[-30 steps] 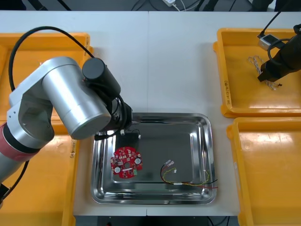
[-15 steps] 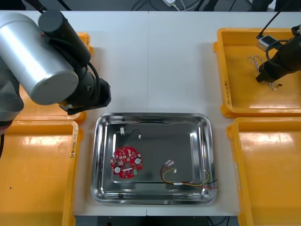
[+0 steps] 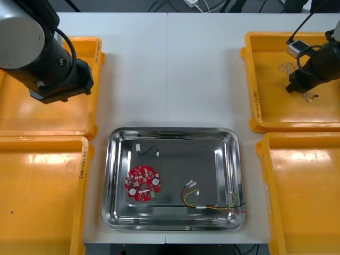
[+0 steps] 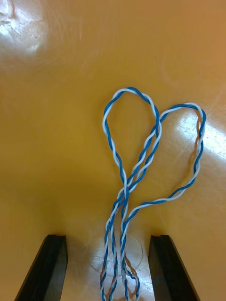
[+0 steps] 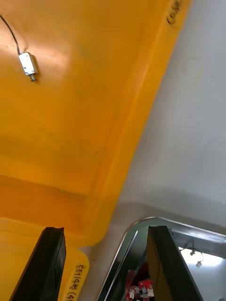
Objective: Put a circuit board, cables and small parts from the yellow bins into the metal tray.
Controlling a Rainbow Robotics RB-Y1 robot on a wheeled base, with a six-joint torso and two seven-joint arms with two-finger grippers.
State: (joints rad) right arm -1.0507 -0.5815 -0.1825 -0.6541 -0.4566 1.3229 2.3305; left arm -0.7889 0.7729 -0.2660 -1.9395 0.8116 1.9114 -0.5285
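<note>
**Open right gripper (image 4: pixel 107 240) astride the blue and white cable (image 4: pixel 125 190)**

Nearest, the metal tray (image 3: pixel 114 212) holds a red circuit board (image 3: pixel 142 183), a red and yellow cable (image 3: pixel 210 204) and a black cable (image 3: pixel 149 150). Farther off, in the far right yellow bin (image 3: pixel 265 106), the blue and white cable lies on the floor between the spread fingers (image 4: pixel 54 268), ungripped. The left gripper (image 5: pixel 106 229) hangs open and empty over the far left yellow bin (image 5: pixel 70 117).

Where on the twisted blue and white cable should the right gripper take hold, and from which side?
Grip the narrow neck of the blue and white cable, where its strands cross and run together, not the two wide loops. Come from above: it lies flat in the yellow bin, and the open right gripper straddles that bundle. The left gripper hangs open over a left bin's edge.
</note>
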